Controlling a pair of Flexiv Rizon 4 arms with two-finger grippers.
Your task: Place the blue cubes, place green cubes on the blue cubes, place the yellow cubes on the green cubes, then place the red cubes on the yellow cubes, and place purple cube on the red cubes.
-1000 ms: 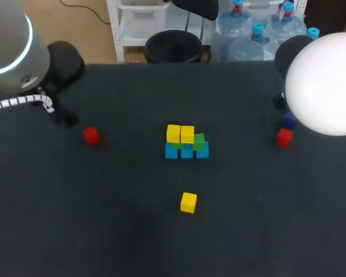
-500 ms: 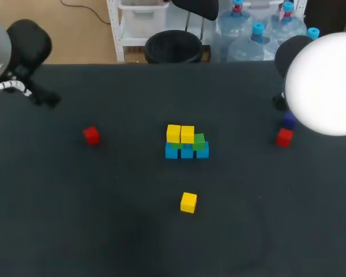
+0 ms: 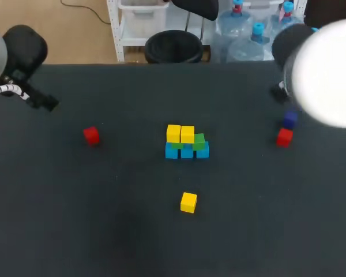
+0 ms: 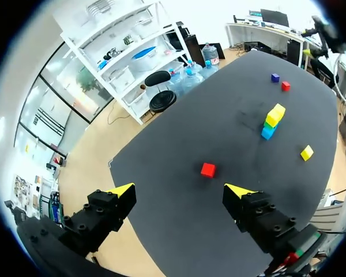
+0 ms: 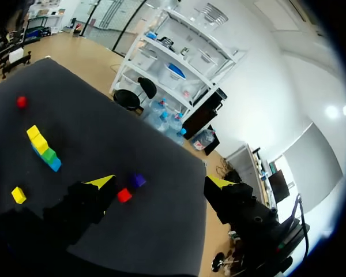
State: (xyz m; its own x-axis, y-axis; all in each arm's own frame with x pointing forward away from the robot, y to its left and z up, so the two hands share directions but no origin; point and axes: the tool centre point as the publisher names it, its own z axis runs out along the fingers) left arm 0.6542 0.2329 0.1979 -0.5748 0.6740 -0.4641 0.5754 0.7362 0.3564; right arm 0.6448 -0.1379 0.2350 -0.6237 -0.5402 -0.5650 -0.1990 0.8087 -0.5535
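Desk (image 3: pixel 132 242), dark and matte like felt, carries everything. Left arm (image 3: pixel 23 46) hangs at 10 o'clock from the stack (image 3: pixel 187 144) and right arm (image 3: pixel 323 75) at 2 o'clock, both well apart from the cubes. Left claw (image 4: pixel 180 190) is released, fingers spread wide with nothing between them. Right claw (image 5: pixel 160 183) is likewise spread and empty.

Mid-desk, three blue cubes (image 3: pixel 187 152) sit in a row with small gaps with green ones on top. Two yellow cubes (image 3: pixel 180 134) cover the middle and the 9 o'clock end, leaving one green cube (image 3: pixel 199 140) bare at the 3 o'clock end. A loose yellow cube (image 3: pixel 188 202) lies near, at 6 o'clock. A red cube (image 3: pixel 91 135) waits well apart at 9 o'clock. A second red cube (image 3: pixel 284 137) sits at 3 o'clock, with the purple cube (image 3: pixel 289 119) just beside it.

The step in hand looks like reaching for the red and purple cubes at 3 o'clock with the right claw. It should go best if a claw drops straight down and pinches one cube's 9 and 3 o'clock faces, so the fingers miss the neighbouring cube at pick-up. Lower it squarely and release gently.

All cubes are small, flat-faced, crisp-edged and uniformly coloured. They look hard and light, so a nudge would likely shift the row.
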